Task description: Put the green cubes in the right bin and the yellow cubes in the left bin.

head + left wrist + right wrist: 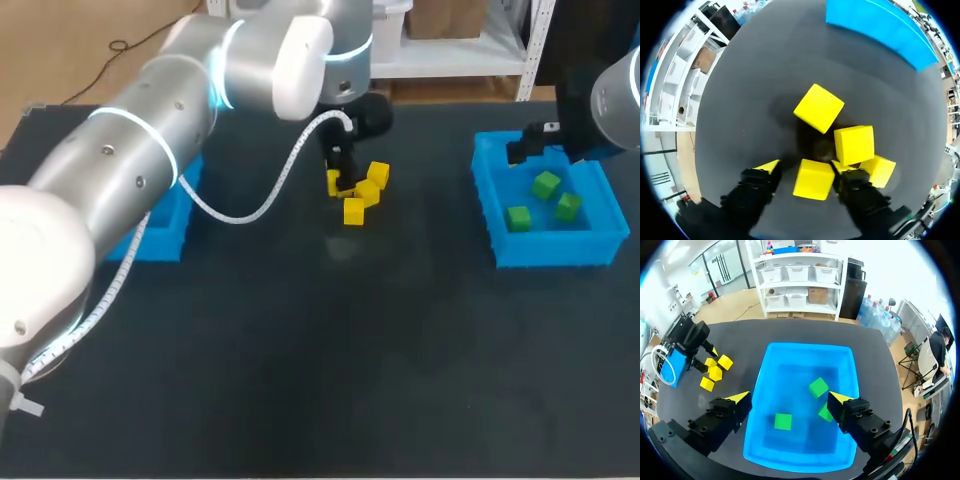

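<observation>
The left arm (130, 170) came in across the dark table (300, 380) to its middle. The left gripper (804, 165) pointed down over four yellow cubes, its fingers apart. One yellow cube (813, 179) lay between them, with a gap on one side, so it was not gripped. The other three (854, 145) clustered just ahead. The left blue bin (165, 235) sat partly hidden beneath that arm. Across the table, the right blue bin (550, 250) held three green cubes (546, 184). The right gripper (790, 398) hung above this bin, fingers spread wide, holding nothing.
</observation>
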